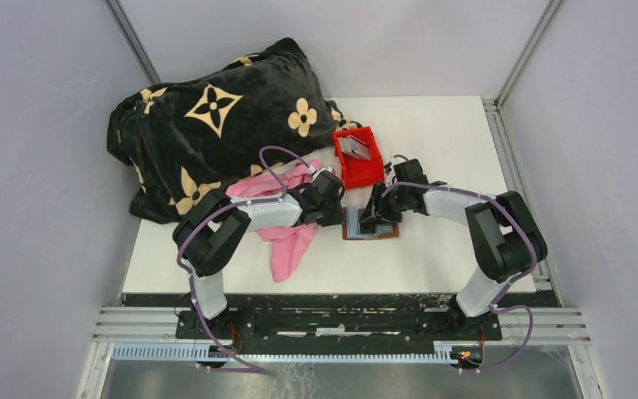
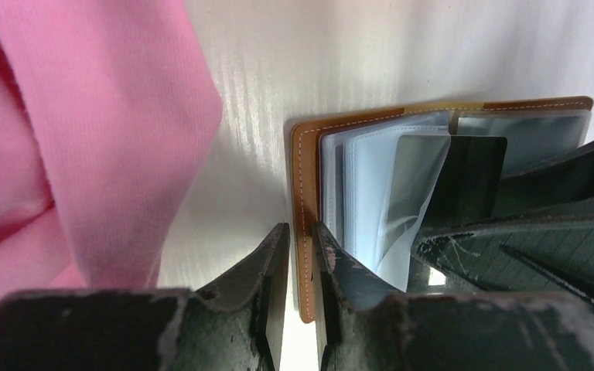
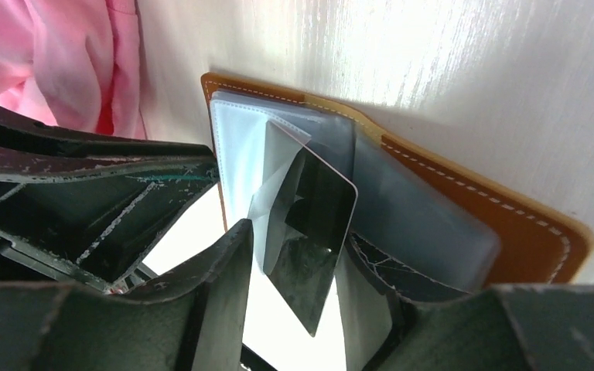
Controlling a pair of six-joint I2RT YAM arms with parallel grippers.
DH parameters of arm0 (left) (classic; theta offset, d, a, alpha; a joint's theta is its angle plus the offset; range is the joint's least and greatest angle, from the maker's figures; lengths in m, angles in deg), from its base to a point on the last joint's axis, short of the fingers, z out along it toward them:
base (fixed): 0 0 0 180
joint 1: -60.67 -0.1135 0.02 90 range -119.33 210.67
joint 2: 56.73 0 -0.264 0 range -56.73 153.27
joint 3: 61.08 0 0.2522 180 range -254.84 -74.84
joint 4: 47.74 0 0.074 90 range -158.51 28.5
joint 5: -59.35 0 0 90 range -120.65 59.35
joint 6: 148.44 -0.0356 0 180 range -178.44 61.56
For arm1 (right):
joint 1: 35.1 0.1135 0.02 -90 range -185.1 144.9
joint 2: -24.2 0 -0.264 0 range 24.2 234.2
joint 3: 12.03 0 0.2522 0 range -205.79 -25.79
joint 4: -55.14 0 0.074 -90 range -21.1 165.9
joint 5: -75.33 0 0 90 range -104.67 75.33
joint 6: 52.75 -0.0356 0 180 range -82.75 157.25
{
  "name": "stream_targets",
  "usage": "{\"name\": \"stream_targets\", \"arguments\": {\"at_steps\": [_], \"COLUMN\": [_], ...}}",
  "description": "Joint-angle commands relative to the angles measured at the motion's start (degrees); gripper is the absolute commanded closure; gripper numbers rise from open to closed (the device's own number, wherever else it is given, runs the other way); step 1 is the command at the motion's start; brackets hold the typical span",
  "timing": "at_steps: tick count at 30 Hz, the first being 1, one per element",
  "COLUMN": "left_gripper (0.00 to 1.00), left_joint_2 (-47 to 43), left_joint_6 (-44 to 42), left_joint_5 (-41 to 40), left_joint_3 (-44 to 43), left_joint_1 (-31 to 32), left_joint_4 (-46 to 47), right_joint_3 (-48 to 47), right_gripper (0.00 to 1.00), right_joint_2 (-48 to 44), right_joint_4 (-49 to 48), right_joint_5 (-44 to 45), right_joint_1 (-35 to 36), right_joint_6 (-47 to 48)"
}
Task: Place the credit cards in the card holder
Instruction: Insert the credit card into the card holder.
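Now, left tool [image 2: 300,232]: pinching card holder [image 2: 303,170] cover.
right tool [image 3: 302,243]: parted — card [image 3: 313,205] loose between.
risk: part-seated, we fear it slips out.

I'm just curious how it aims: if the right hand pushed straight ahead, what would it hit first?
The right hand would most likely meet the dark credit card between its fingers, seemingly partly in a clear pocket of the card holder; depth is hard to judge.

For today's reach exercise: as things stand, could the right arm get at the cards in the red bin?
Probably yes. The red bin sits open-topped just beyond the right pincer, with nothing between them. First it must back off the card standing between its open fingers in the card holder.
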Motion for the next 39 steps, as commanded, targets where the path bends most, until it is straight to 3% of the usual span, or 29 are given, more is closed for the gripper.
{"name": "stream_targets", "arguments": {"at_steps": [1,19,39], "left_gripper": [0.74,0.77,0.84], "left_joint_2": [6.2,6.2,5.7], "left_joint_6": [-1.8,-2.7,-4.7], "left_joint_5": [-3.8,-2.6,2.9], "left_joint_3": [3.6,3.1,2.7], "left_joint_1": [-0.3,-0.2,1.7], "left_joint_4": [-8.4,-8.0,-4.8], "right_joint_3": [-2.7,-6.9,-13.2], "right_gripper": [0.5,0.38,0.44], "right_joint_2": [-2.0,-1.5,3.6], "right_joint_4": [7.9,14.5,22.3], "right_joint_5": [5.9,10.8,18.2], "right_joint_1": [0.3,0.3,4.8], "right_joint_6": [3.4,3.9,7.1]}}
